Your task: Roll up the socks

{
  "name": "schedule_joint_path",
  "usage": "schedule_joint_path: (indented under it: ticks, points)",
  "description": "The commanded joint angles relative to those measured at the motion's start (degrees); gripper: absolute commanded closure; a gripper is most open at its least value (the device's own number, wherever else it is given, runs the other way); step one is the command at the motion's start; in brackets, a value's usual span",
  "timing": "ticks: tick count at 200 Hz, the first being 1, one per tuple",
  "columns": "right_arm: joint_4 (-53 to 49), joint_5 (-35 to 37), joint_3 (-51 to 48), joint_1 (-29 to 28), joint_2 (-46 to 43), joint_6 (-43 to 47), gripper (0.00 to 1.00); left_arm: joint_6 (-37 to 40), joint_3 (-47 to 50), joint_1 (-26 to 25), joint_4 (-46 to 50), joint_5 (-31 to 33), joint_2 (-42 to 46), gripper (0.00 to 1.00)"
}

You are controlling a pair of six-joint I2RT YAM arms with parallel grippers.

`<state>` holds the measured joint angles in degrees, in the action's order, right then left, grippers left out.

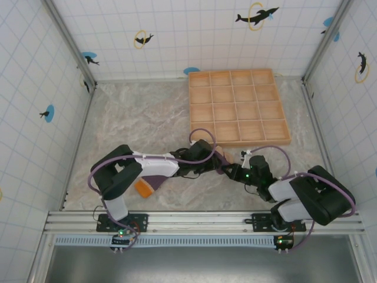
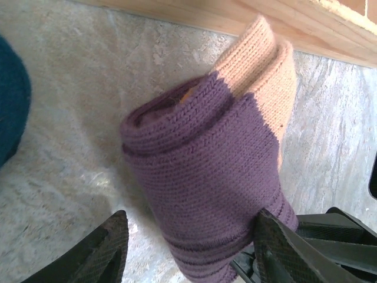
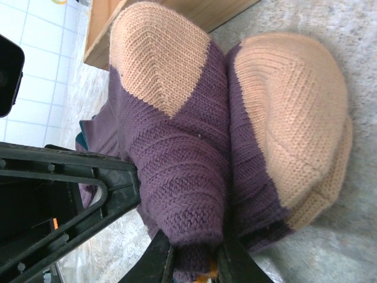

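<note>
sock (image 2: 206, 177) between left gripper (image 2: 191, 244) fingers (image 2: 106, 247): purple knit, peach-tan far end, darker purple stripes at near end | fingers: black, cross-hatched pads | tray (image 2: 306, 26) ahead: pale orange wood | tabletop (image 2: 76, 88) beneath: grey-beige marbling | lump (image 2: 9, 100) to its left: teal | walls (image 1: 177, 35): white tiles, blue grid, black dolphins (image 1: 265, 14) in yellow rings

The left arm (image 1: 135, 168) rises from its base at the near left, folds at the elbow and stretches rightward, low over the table. The right arm (image 1: 306, 197) bends at the near right and reaches leftward, so both wrists meet near the middle. The left gripper (image 2: 191, 224) has its fingers (image 2: 106, 247) spread either side of the sock roll (image 2: 206, 177). The right gripper (image 3: 197, 250) pinches the roll's purple end.
</note>
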<state>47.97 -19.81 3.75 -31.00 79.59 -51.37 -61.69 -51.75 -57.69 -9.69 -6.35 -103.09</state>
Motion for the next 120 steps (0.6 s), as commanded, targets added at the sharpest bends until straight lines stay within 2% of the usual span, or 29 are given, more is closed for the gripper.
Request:
schedule_joint_path:
  ticks: [1, 31, 71, 79, 104, 120]
  points:
    - [-13.49, 0.14, -2.08, 0.46, 2.84, -1.78, 1.0, 0.77, -1.25, 0.48, -1.88, -0.37, -2.6, 0.44]
    - [-9.91, -1.69, -3.36, 1.16, 3.62, -3.15, 1.0, 0.35, -1.75, 0.9, -2.31, 0.96, -4.72, 0.48]
    - [-7.8, -3.82, -4.26, 1.54, 2.83, -3.43, 0.99, -0.01, -3.06, 1.79, -1.76, 1.2, -6.9, 0.62]
    - [-8.08, -3.99, -4.36, 1.64, 2.06, -3.17, 0.95, 0.11, -3.54, 1.92, -0.7, 1.49, -6.97, 0.66]
    - [-12.13, -3.71, -3.47, 1.64, -3.17, -0.04, 0.68, 1.48, -6.37, 2.06, 4.86, 2.08, -6.99, 0.83]
    - [-17.73, -2.69, -1.97, 1.41, -8.33, 3.32, 0.52, 2.12, -7.86, 2.06, 8.94, 2.18, -6.54, 0.88]
